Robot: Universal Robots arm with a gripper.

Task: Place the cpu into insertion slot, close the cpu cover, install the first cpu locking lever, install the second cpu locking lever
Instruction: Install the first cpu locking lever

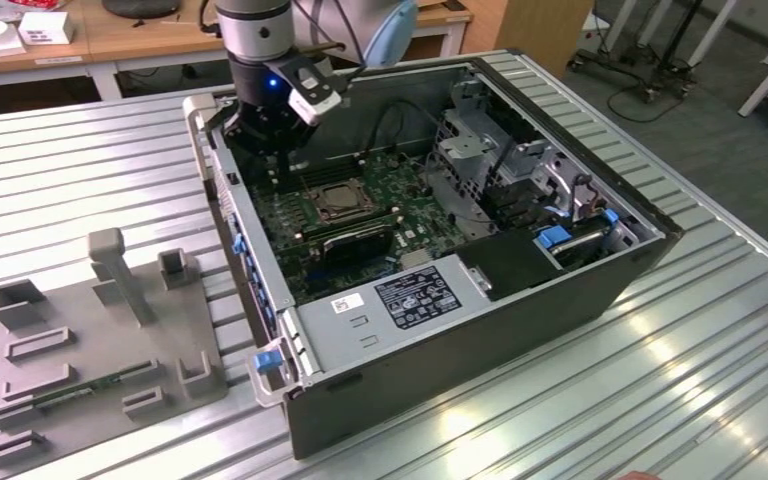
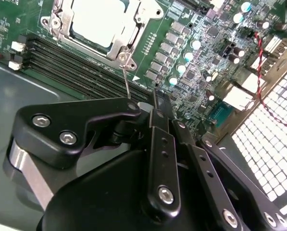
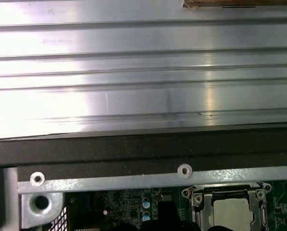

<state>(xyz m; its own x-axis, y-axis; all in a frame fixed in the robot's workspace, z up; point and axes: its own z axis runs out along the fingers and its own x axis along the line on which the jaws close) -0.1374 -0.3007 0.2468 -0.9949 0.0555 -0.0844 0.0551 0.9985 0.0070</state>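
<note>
Pincer (image 2: pixel 155 96), clenched, sits at the thin locking lever (image 2: pixel 127 79) just beside the cpu cover (image 2: pixel 135 26), which I see closed over the cpu (image 2: pixel 99 21), presumably to latch it.

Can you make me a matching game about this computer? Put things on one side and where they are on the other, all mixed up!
Things
1. tan-silver square cpu
2. grey plastic holder tray
3. black robot gripper
4. small blue plastic latch

Places
A. on the ribbed metal table, to the exterior view's left of the open computer case
B. on the case's corner nearest the tray
C. framed by the silvery metal cover
D. hanging inside the case, over the green circuit board

Pairs: 1-C, 2-A, 3-D, 4-B
</note>
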